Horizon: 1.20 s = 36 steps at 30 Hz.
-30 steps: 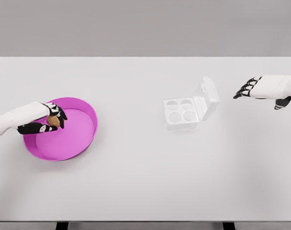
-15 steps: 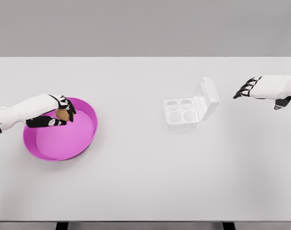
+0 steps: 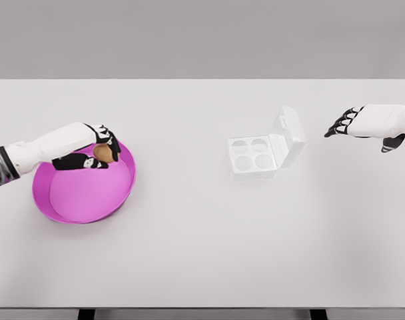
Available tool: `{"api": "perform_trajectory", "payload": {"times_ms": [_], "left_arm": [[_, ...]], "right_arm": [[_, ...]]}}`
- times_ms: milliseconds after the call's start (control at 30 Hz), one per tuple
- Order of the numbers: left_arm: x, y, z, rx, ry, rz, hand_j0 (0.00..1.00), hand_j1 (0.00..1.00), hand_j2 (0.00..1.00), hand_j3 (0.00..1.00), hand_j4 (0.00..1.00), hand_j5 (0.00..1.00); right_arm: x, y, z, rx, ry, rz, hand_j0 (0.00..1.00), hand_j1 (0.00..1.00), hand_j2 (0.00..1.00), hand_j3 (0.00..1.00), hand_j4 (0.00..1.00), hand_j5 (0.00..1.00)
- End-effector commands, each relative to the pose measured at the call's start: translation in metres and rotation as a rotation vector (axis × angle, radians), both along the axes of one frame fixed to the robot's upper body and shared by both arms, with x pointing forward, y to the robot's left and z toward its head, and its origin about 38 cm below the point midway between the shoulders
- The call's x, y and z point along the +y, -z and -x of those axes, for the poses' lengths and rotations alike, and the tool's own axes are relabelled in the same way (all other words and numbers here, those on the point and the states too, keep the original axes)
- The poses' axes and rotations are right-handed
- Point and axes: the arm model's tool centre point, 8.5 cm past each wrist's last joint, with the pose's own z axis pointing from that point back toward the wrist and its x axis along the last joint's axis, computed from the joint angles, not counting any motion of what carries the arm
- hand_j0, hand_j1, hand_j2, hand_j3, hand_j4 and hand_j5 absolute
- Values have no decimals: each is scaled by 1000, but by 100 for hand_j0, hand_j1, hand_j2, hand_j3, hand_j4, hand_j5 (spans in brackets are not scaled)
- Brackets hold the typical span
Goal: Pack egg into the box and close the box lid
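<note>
Left hand point(image 3: 96, 152) is the one that matters: its black-and-white fingers are curled around a small brown egg point(image 3: 101, 153), pinching it over the far right part of the pink bowl point(image 3: 69, 210) near the desk's left edge. Whether the egg is clear of the bowl's rim cannot be told exactly, though it appears lifted off the floor of the bowl. The bowl is round, shallow and smooth, magenta with a raised wall, and holds nothing else that shows.

From the egg, the box point(image 3: 254, 159) lies to the right, well apart, across a bare stretch of white desk point(image 3: 189, 253), a little right of the desk's middle. The carry therefore looks like a plain sideways move toward the right edge, with little shift toward the near or far edge. The box is a pale, translucent plastic carton with four round cups in a square, all four seemingly vacant. Its lid point(image 3: 290, 135) stands open, hinged on the right side and tilted up away from the cups, so the approach from the left is unobstructed.

Right hand point(image 3: 344, 124) hovers near the desk's right edge, fingers loosely extended and holding nothing. It is nearer the lid than the left hand is, which suits it for the closing step.
</note>
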Motion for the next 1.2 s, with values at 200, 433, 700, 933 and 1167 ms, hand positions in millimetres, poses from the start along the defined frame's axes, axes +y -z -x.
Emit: {"api": "perform_trajectory", "payload": {"times_ms": [200,433,700,933,1167], "left_arm": [[-17,1,-4,-6,16,54,38,38,38,38,38,38],[-33,2,-6,-13,33,97,39,39,39,39,39,39],[-52,2,-10,-22,53,145,39,39,39,39,39,39],[-75,3,-14,-36,73,181,39,39,39,39,39,39],[-87,5,-15,-32,81,212,39,39,39,39,39,39]], "right_arm": [[0,-1,0,-1,3,-3,100,100,100,100,100,100],[0,-1,0,-1,3,-3,100,100,100,100,100,100],[0,-1,0,-3,1,-3,100,100,100,100,100,100],[2,-2,0,-5,-3,-5,100,100,100,100,100,100],[2,-2,0,-5,-3,-5,100,100,100,100,100,100]]}}
